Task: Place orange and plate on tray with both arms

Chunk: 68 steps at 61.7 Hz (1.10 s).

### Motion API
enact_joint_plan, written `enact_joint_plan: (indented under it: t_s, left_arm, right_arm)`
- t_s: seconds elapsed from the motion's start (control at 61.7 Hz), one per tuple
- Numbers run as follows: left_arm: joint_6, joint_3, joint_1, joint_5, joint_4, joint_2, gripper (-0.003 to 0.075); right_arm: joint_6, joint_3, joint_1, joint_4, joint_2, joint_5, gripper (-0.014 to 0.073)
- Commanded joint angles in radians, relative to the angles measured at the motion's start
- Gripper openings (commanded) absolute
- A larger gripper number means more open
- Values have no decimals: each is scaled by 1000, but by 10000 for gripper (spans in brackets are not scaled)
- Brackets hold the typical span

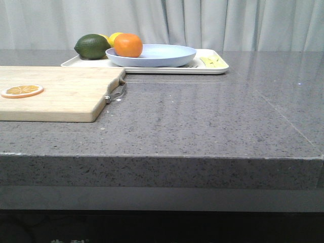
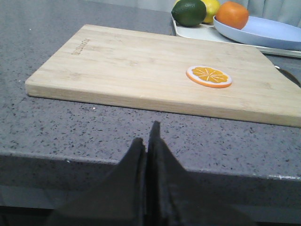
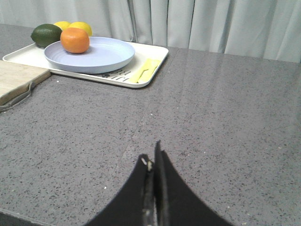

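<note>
The orange (image 1: 128,45) rests on the left part of the lavender-blue plate (image 1: 162,56). The plate lies on the cream-white tray (image 1: 215,68) at the back of the grey counter. All three also show in the right wrist view: the orange (image 3: 75,40), the plate (image 3: 101,57), the tray (image 3: 153,70). The left wrist view shows the orange (image 2: 232,14) and the plate (image 2: 273,33) far off. My left gripper (image 2: 146,134) is shut and empty at the counter's front edge. My right gripper (image 3: 151,153) is shut and empty over bare counter, well short of the tray. Neither gripper shows in the front view.
A wooden cutting board (image 1: 55,93) with a metal handle (image 1: 117,92) lies at the left and carries an orange slice (image 1: 22,90). A dark green fruit (image 1: 91,46) and a yellow lemon (image 1: 114,37) sit on the tray's left end. A pale yellow piece (image 3: 143,70) lies on its right end.
</note>
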Motion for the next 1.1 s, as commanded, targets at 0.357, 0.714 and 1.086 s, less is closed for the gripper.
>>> enact_joint_plan:
  t_s: [0.357,0.714,1.086]
  left_arm:
    - [0,4,2,-88,-10,-19,-18]
    - [0,4,2,-88,-10,-19,-18]
    - [0,4,2,-88,-10,-19,-18]
  right_arm:
    - [-14,21,1,-9,9,-203,-60]
    - [120,293,-90,-123,-127,-454,-60]
    - [120,358,-103,-124,-242,-274,-60]
